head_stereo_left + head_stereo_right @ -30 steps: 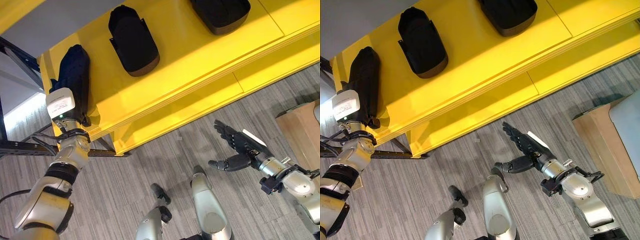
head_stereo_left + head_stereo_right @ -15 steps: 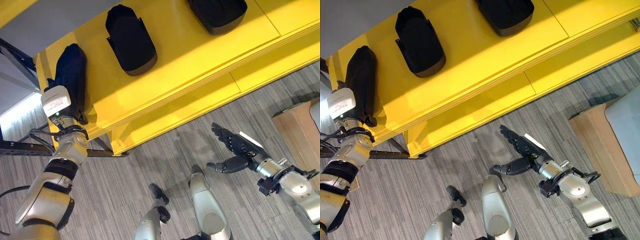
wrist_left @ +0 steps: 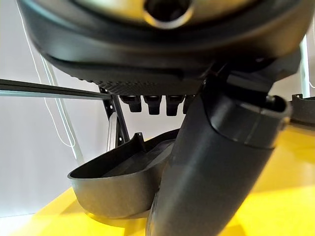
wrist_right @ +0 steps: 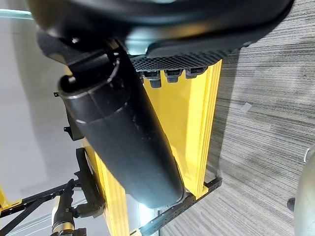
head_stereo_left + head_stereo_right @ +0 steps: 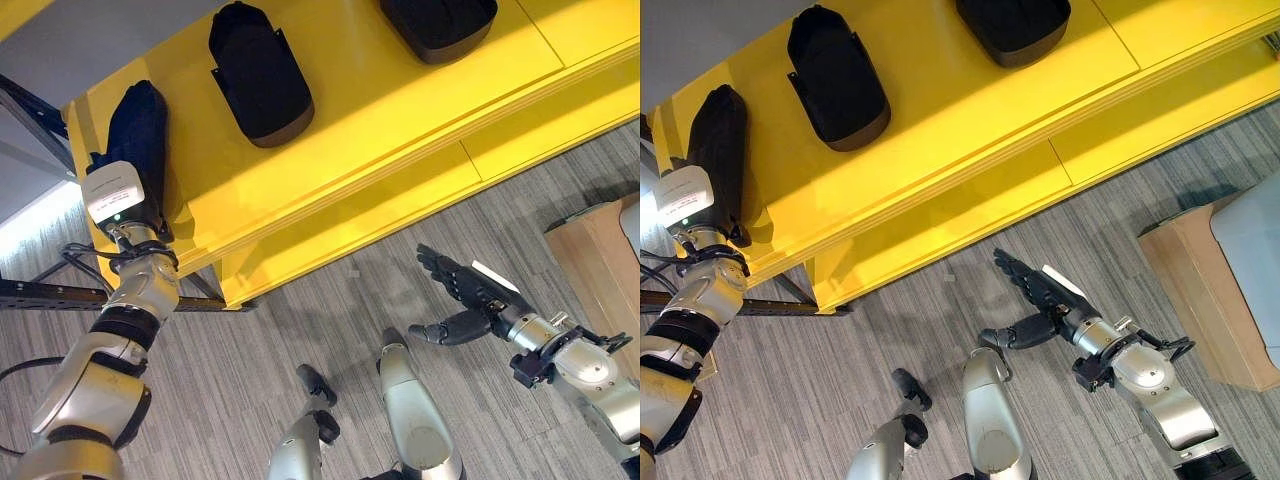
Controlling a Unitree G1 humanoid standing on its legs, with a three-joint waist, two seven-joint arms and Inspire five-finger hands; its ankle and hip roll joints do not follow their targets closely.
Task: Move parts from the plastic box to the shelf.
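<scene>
Three black shell-shaped parts lie on the yellow shelf [image 5: 400, 110]: one at its left end [image 5: 140, 125], one in the middle [image 5: 258, 75], one at the far right [image 5: 440, 25]. My left arm reaches up to the left-end part. In the left wrist view my left hand [image 3: 221, 162] is open, its fingers [image 3: 152, 103] straight, and a black part [image 3: 113, 187] rests on the shelf just past them. My right hand [image 5: 470, 300] hangs open and empty over the grey carpet, below the shelf's front edge.
A tan-sided box [image 5: 600, 260] with a pale grey inside stands on the floor at the right edge. A black metal frame [image 5: 30, 295] runs beside the shelf's left end. Grey carpet lies between shelf and box.
The whole view has shifted slightly up and left. Relative to the shelf, neither hand nor any part has visibly moved.
</scene>
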